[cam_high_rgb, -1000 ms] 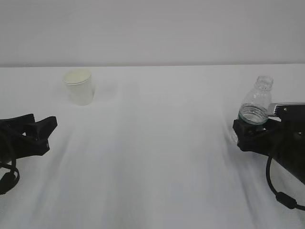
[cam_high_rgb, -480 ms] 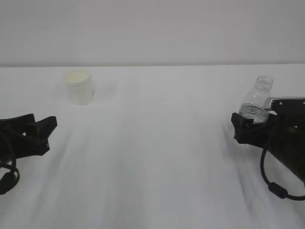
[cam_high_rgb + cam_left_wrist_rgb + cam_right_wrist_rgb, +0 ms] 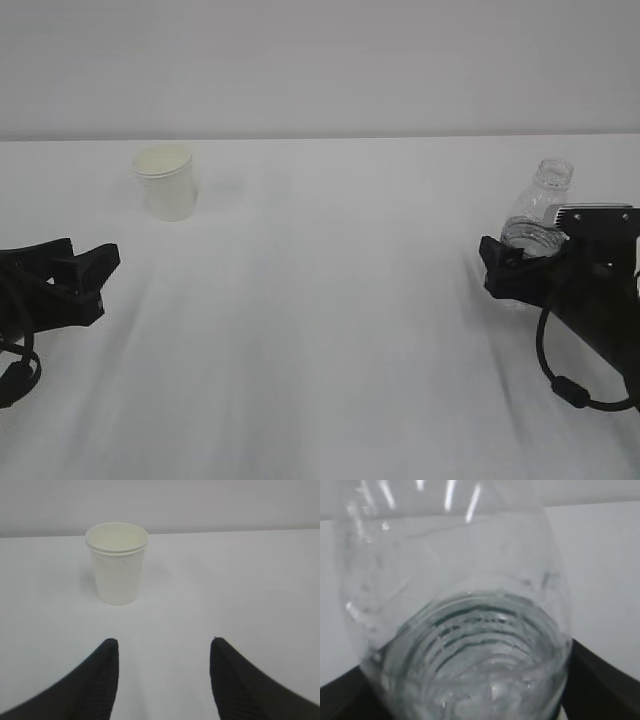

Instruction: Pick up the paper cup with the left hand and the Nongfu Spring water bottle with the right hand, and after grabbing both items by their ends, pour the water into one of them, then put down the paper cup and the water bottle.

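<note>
The white paper cup (image 3: pixel 168 182) stands upright at the far left of the table, and in the left wrist view the paper cup (image 3: pixel 117 562) is ahead and a little left. My left gripper (image 3: pixel 95 265) hangs above the table, well short of it, open and empty (image 3: pixel 163 647). The clear ribbed Nongfu Spring water bottle (image 3: pixel 540 205) leans slightly at the right. My right gripper (image 3: pixel 505 262) stands open around its lower body, hiding the base. In the right wrist view the bottle (image 3: pixel 465 605) fills the frame between dark jaws at the bottom corners. I cannot make out water.
A plain white table (image 3: pixel 320 330) runs to a pale wall at the back. Black cables (image 3: pixel 560 385) hang from the right arm near the front right; another cable loop (image 3: pixel 18 375) lies by the left arm.
My right gripper has crept left and slightly up around the bottle, covering more of its lower body; the bottle has hardly moved. Left gripper and cup are unchanged.
</note>
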